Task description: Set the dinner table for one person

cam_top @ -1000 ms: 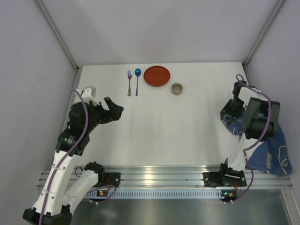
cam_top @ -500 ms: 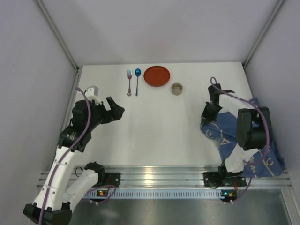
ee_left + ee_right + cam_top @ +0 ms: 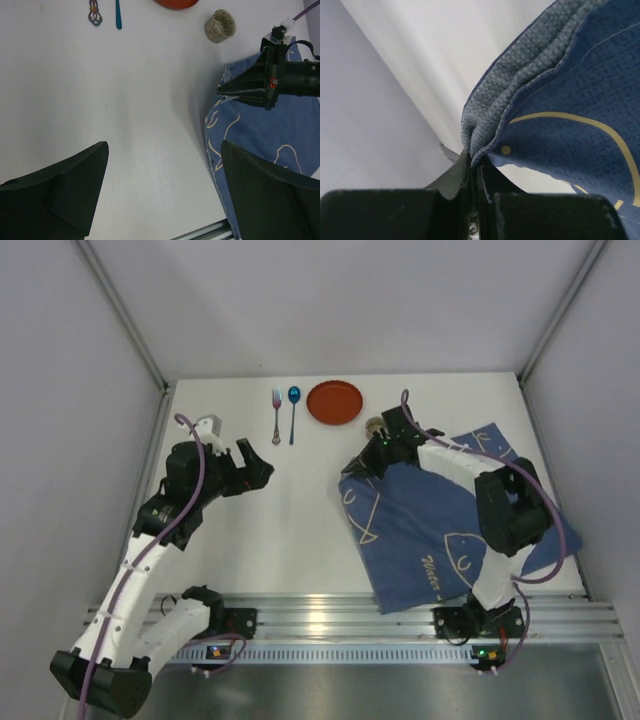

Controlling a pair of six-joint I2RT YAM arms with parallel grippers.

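Pinching a bunched corner of the dark blue cloth [image 3: 570, 95], the right gripper [image 3: 474, 167] is closed tight on the fabric, and the right wrist view shows folds of the hem squeezed between its two black fingers. From above, that gripper sits a little toward 1 o'clock from the middle of the white table [image 3: 300, 530], its arm stretched across the cloth from the 5 o'clock corner. The cloth, printed with pale fish outlines, lies mostly flat over the table's right half, spreading from the pinched corner out toward 3 o'clock and down to the near edge at 5 o'clock. The held corner is raised off the surface, and the left wrist view shows a soft shadow beside it. A small pale cup [image 3: 220, 26] stands just beside the gripper on its 12 o'clock side, apart from the cloth edge. Along the far edge at 12 o'clock, a red plate [image 3: 334, 402] lies flat, with a blue spoon [image 3: 293, 412] and a fork [image 3: 276, 415] side by side at its 9 o'clock, handles pointing toward the arms. The left gripper [image 3: 258, 465] hangs over bare table at about 9 o'clock, its fingers spread wide with nothing between them, pointing toward the middle and well apart from the cutlery and the cloth.
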